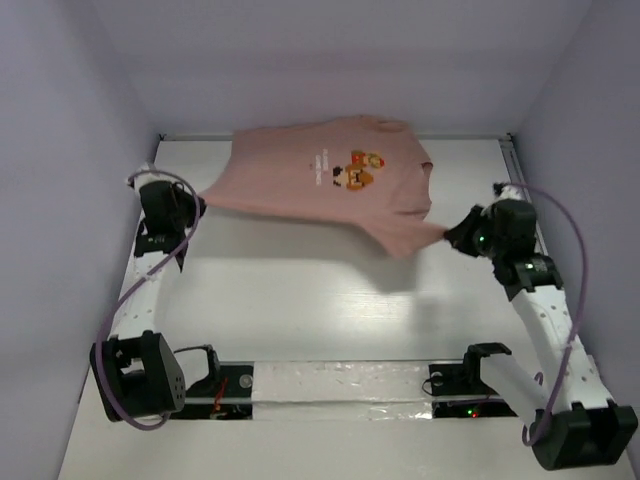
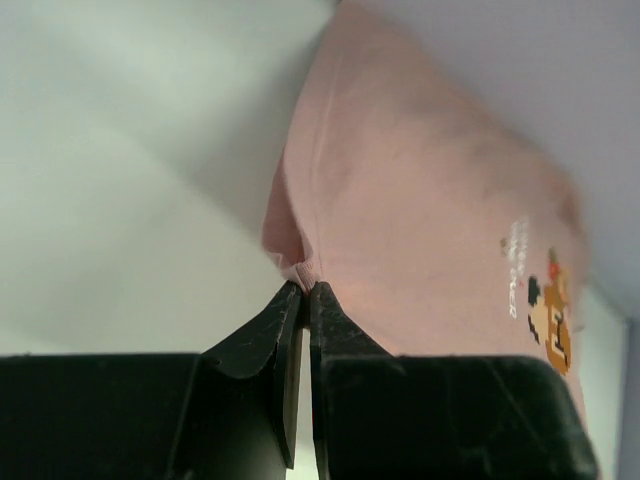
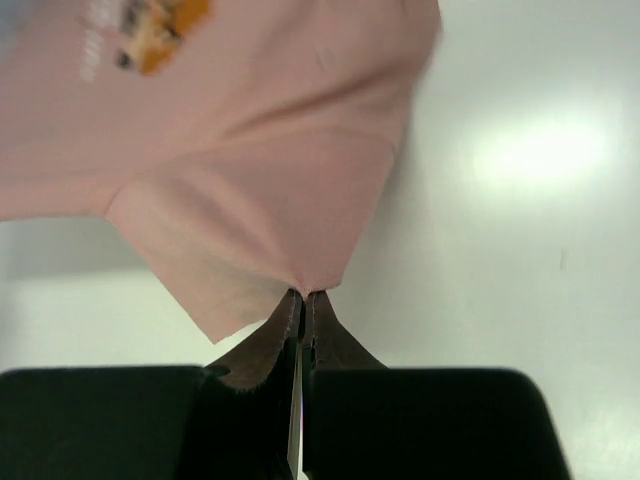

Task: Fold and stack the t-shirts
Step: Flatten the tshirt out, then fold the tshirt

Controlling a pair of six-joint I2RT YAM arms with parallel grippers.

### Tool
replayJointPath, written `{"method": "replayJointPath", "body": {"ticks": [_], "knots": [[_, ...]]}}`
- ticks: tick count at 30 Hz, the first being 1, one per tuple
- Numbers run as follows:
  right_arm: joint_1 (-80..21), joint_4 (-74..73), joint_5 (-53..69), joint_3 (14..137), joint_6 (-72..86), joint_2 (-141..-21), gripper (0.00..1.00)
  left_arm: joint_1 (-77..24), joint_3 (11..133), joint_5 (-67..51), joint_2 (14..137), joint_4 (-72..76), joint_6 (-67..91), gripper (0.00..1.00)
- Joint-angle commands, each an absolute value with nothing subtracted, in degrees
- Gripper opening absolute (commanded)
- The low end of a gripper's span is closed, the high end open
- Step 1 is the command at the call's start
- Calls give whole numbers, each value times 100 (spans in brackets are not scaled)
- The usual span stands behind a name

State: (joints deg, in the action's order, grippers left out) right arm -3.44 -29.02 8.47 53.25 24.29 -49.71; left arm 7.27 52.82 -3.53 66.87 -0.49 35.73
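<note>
A dusty-pink t-shirt [image 1: 320, 185] with small white lettering and a red-orange chest print hangs stretched above the white table, held at two corners. My left gripper [image 1: 198, 207] is shut on its left corner; in the left wrist view the cloth [image 2: 420, 230] is pinched at the tips of that gripper [image 2: 304, 288]. My right gripper [image 1: 450, 235] is shut on the right corner near a sleeve; in the right wrist view the cloth [image 3: 250, 180] fans out from that gripper's closed tips [image 3: 304, 294]. The shirt's far edge lies near the back wall.
The white table [image 1: 300, 300] is bounded by pale walls at the back and both sides. A taped strip [image 1: 340, 385] runs along the near edge between the two arm bases. Cables loop beside each arm.
</note>
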Motion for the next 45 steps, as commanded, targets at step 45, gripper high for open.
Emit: {"method": "replayJointPath", "body": {"ticks": [45], "knots": [[-378,-3278,475,9418,2145,-10413,0,888,5518,-483,9192,104,3779,0]]}}
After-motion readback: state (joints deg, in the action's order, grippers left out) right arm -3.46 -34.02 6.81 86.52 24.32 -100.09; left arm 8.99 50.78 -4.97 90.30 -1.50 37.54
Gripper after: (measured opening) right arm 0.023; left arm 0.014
